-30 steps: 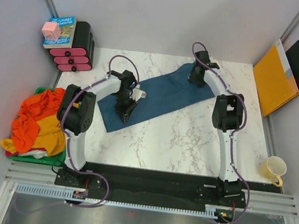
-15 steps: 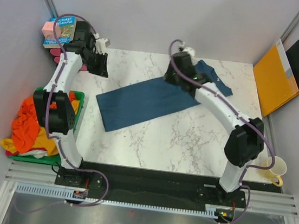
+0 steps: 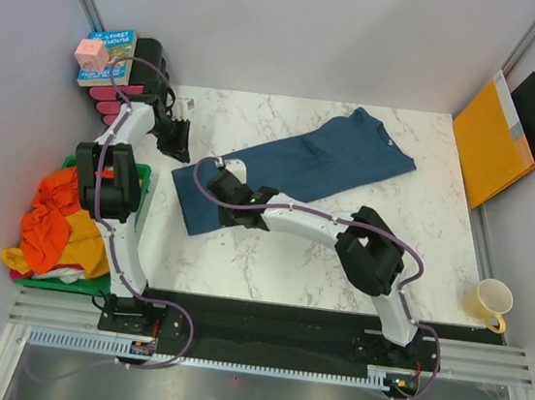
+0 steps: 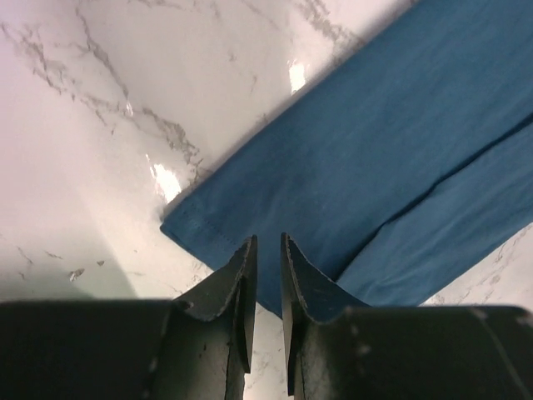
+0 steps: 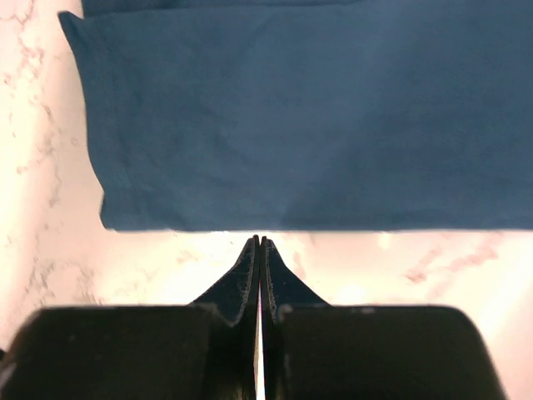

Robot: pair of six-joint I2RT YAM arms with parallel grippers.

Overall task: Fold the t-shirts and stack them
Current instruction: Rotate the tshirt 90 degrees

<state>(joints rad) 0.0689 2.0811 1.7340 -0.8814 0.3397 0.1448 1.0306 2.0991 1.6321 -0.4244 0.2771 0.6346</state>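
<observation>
The dark teal-blue t-shirt [image 3: 311, 166] lies folded lengthwise in a slanted strip across the marble table [image 3: 337, 267], collar at the back right. My left gripper [image 3: 174, 138] hovers at the strip's back-left side. In the left wrist view its jaws [image 4: 268, 237] stand a narrow gap apart, empty, above the shirt's corner [image 4: 375, 125]. My right gripper [image 3: 219, 182] reaches across to the strip's near-left end. In the right wrist view it is shut [image 5: 260, 239] on nothing, over bare marble just short of the shirt's edge [image 5: 291, 117]. The orange t-shirt [image 3: 50, 217] and the yellow t-shirt [image 3: 95, 249] are heaped at the left.
The heap sits in a green bin [image 3: 139, 184] off the table's left edge. A book with a pink cube [image 3: 92, 54] and black-and-pink blocks [image 3: 140, 87] stand at the back left. An orange envelope [image 3: 494, 140] and a yellow mug [image 3: 489, 303] are on the right.
The left arm left the shirt and swung to the back left. The right arm swept from the shirt's far end to its near-left end and closed its jaws. The collar end now lies spread.
</observation>
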